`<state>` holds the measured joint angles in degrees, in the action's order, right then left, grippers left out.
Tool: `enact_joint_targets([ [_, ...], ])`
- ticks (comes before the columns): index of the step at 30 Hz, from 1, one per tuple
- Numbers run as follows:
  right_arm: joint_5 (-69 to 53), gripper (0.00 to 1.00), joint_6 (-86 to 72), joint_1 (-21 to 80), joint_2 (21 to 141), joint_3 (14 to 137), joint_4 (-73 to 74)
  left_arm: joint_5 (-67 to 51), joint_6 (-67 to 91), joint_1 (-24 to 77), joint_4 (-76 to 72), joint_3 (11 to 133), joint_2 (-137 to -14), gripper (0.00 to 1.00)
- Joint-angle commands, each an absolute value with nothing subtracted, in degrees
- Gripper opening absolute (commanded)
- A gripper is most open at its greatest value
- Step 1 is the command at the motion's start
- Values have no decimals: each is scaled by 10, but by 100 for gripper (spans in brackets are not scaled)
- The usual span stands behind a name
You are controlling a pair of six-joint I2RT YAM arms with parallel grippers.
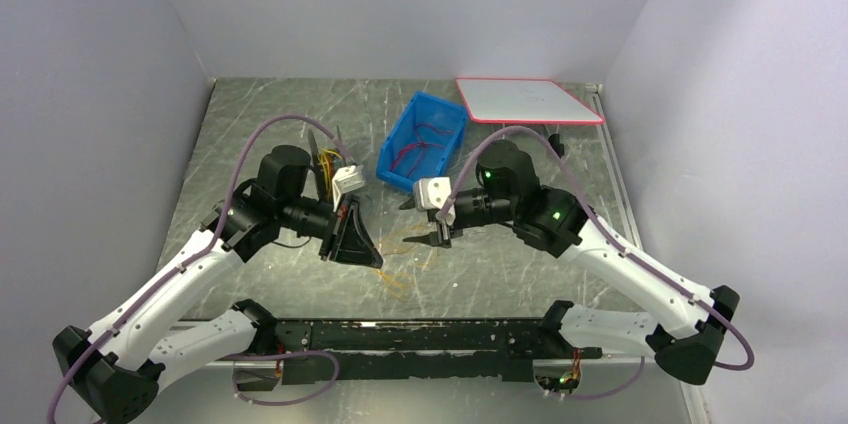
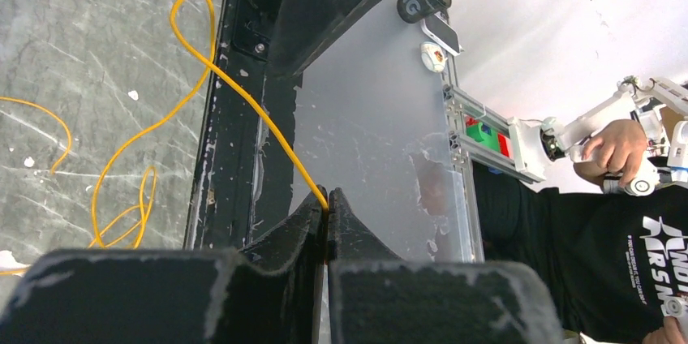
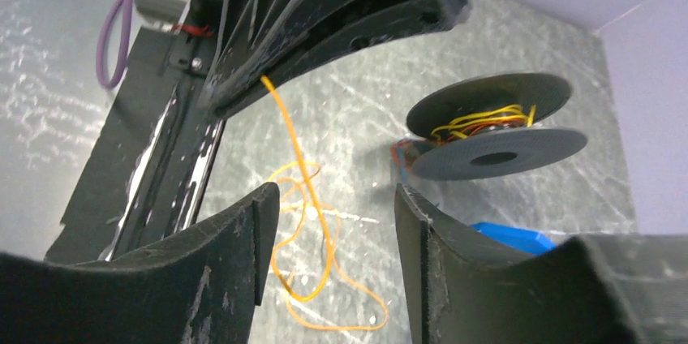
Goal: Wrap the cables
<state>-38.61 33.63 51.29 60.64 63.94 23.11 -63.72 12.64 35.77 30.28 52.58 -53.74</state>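
Orange cable [image 2: 268,131] pinched tight between left jaws.

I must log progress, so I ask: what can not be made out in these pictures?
Top view: spool mostly hidden behind the left arm.
Top view: red cables in the blue bin too small to count.
Left wrist view: yellow cable runs off the left edge, end unseen.

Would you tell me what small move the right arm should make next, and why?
Probably ease the right gripper forward and close on the orange cable: the left gripper pinches it, the strand hangs ahead of the open right jaws, and the rest lies loose.
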Motion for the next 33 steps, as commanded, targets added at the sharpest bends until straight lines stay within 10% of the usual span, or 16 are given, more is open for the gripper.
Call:
enact_joint_targets([
  [1, -382, 56, 403, 523, 621, 658, 337, -657, 122, 364, 303, 532, -532, 7],
  [26, -368, 30, 398, 530, 646, 634, 298, -659, 125, 369, 302, 527, -527, 7],
  [33, -350, 0, 396, 532, 636, 630, 295, -648, 120, 371, 307, 527, -520, 8],
])
